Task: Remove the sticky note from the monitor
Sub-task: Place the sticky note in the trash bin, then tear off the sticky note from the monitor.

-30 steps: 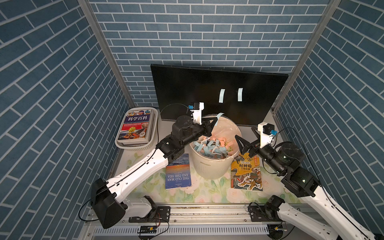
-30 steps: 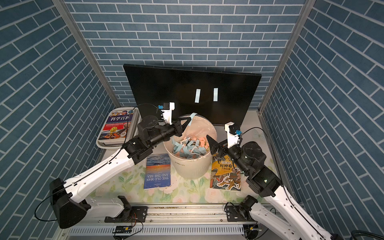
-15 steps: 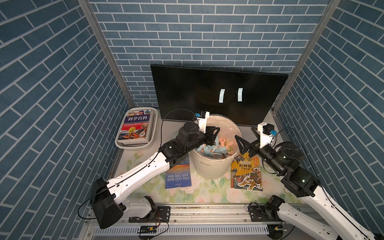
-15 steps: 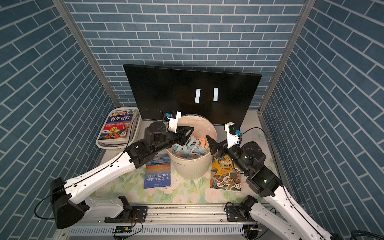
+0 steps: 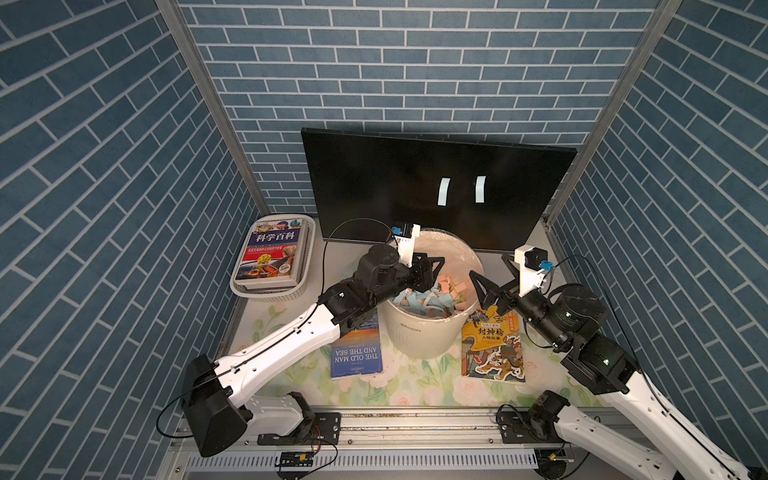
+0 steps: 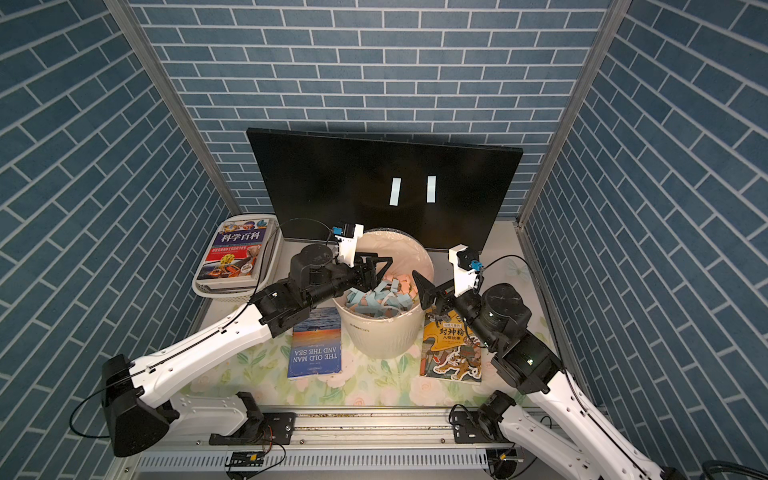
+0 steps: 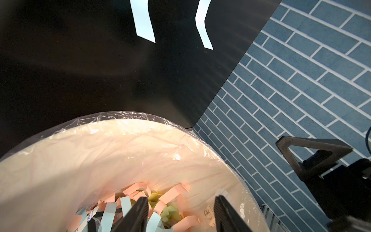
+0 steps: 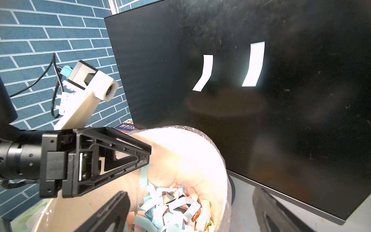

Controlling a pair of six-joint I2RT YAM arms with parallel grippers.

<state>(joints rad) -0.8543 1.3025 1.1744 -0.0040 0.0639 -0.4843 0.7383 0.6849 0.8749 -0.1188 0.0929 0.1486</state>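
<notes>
At twelve o'clock behind the one bin [image 5: 415, 332], one monitor [image 5: 374, 187] carries two sticky notes [image 5: 444, 191] [image 5: 480, 189]: pale blue strips, side by side, lower ends bent off black glass. Over the bin the left gripper [image 7: 180, 198] hangs parted, empty; at three o'clock the right gripper [image 5: 487, 264] gapes wide, empty too.

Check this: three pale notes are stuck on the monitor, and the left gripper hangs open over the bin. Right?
Wrong count: the monitor carries two notes, not three, as both top views show. The rest stands: the left gripper hangs open over the bin.
</notes>
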